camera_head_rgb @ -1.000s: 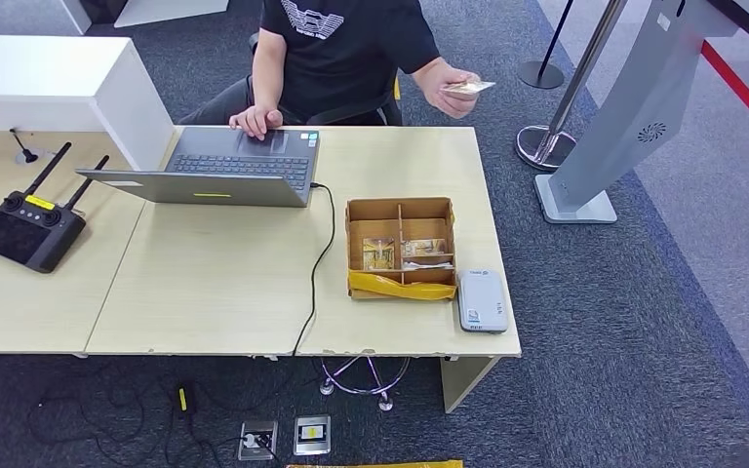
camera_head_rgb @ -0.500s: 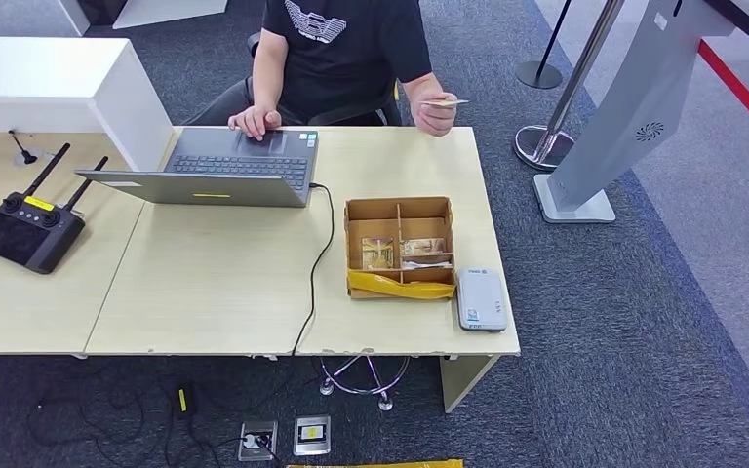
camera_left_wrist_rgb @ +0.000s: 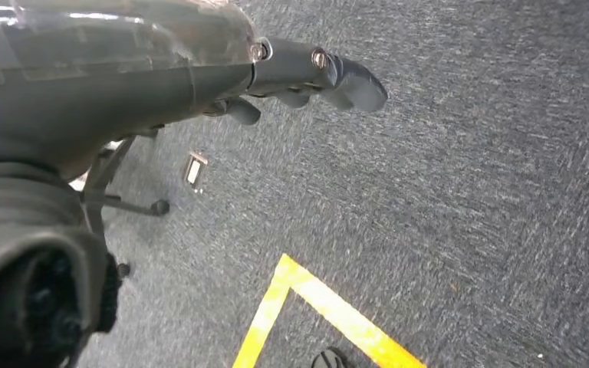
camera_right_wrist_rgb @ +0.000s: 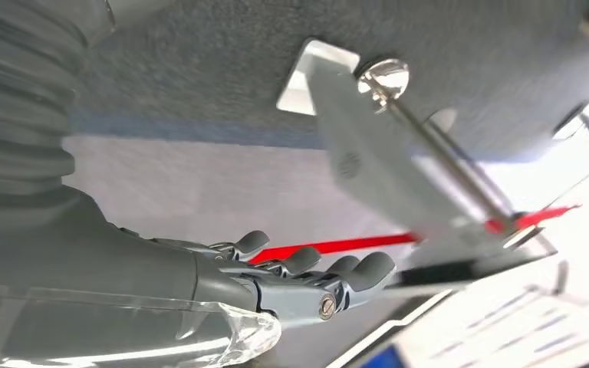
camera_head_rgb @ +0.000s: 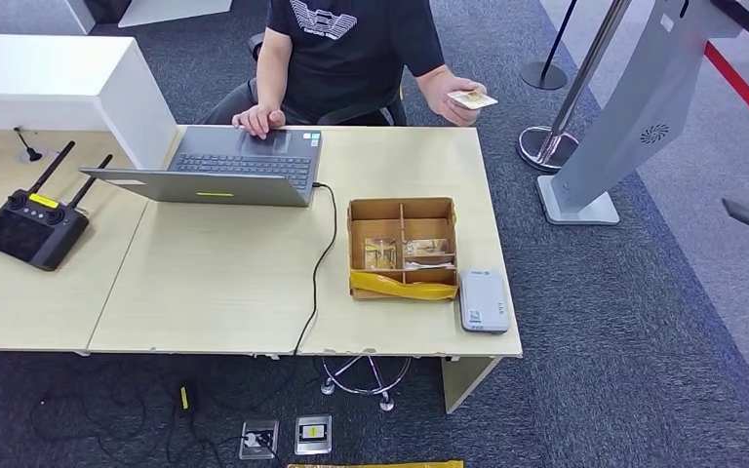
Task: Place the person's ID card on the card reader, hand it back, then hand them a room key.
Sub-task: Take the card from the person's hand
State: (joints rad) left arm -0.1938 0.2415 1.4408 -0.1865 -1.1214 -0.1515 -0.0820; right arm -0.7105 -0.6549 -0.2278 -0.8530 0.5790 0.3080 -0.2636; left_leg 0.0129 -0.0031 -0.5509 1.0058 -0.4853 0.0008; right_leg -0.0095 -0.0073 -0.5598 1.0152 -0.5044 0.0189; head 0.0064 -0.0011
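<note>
Past the desk's far edge, the person's hand (camera_head_rgb: 452,95) holds up a small pale ID card (camera_head_rgb: 472,99), flat and slightly tilted. Right hand (camera_right_wrist_rgb: 307,280) is well away at the robot's side, fingers loosely spread, holding nothing. Left hand (camera_left_wrist_rgb: 307,77) hangs over the carpet, likewise bare.

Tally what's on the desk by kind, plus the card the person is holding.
Laptop: 1
Remote controller: 1
Cardboard box with dividers: 1
Card reader: 1
ID card, in the person's hand: 1
Total: 5
</note>
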